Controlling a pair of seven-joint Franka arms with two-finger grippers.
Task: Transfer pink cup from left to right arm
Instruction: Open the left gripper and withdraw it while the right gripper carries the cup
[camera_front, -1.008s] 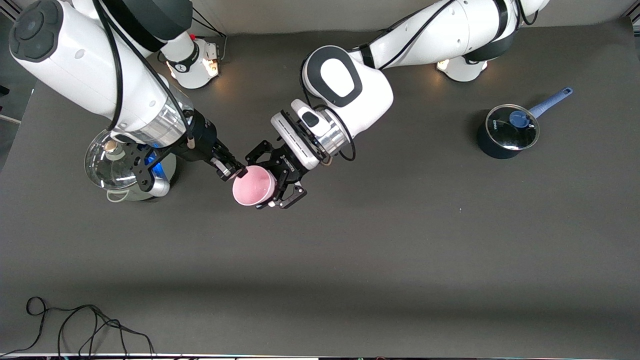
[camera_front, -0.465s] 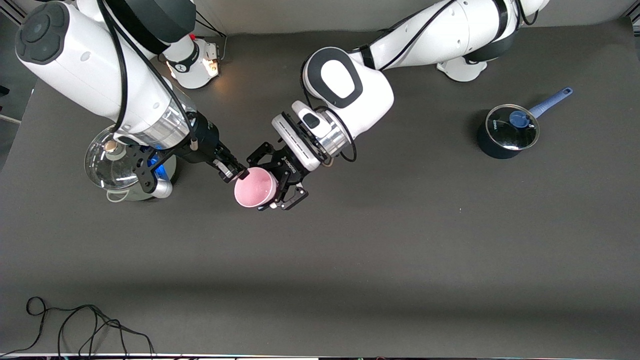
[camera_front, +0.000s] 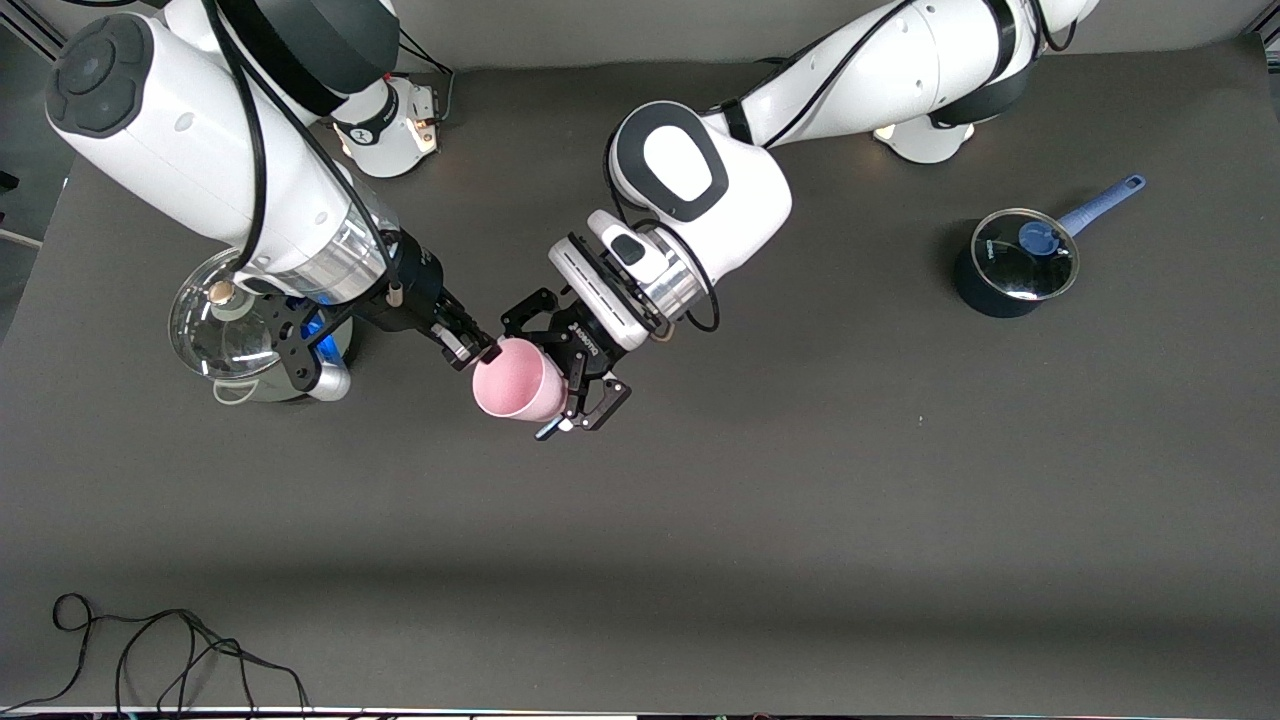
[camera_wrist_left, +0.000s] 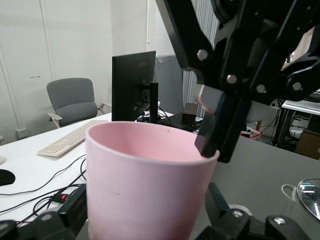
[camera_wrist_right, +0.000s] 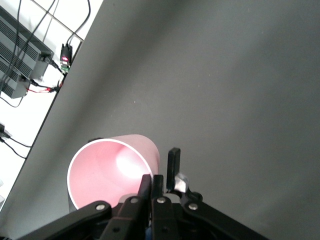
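The cup is held in the air over the middle of the counter, toward the right arm's end, pinched at its rim by the right end effector. The left end effector is spread around the cup's body. A steel pot and a blue saucepan are set toward opposite ends.

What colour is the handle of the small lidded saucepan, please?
Blue, matching the lid knob; the saucepan handle shows best in the front view.
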